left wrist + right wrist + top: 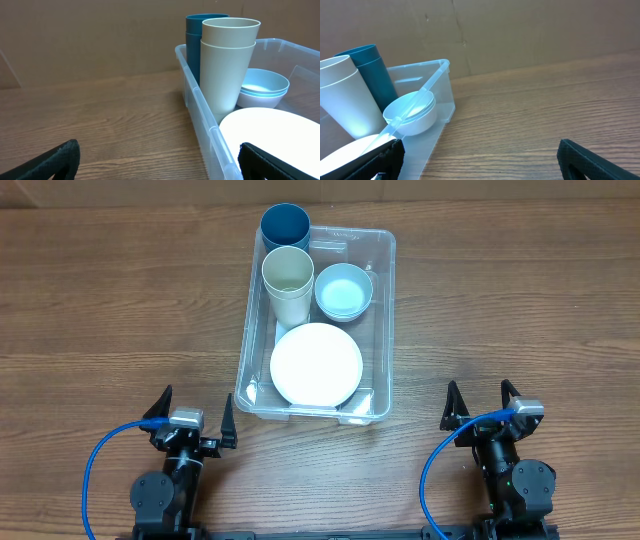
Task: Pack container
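Nearest the robot, the left hand (195,408) sits well above the table (100,300), its fingers spread wide with nothing between them. It is close to the near left corner of the container (385,320) but not touching it. The right hand (480,395) is level with it on the other side, also spread wide and empty, and stands farther from the near right corner.

The container rests flat on the table between the two hands and beyond them, open side up. Its long axis runs straight away from the robot, with one short end facing the hands and the other pointing to the far edge of the table.

Inside, a white plate (316,364) lies flat at the near end. Behind it stand cream cups (288,280), upright and nested, against the left wall. Just beside them, on the right, are pale blue bowls (343,290), also nested. Farthest back, in the far left corner, stand dark teal cups (285,228), upright and touching the cream ones.
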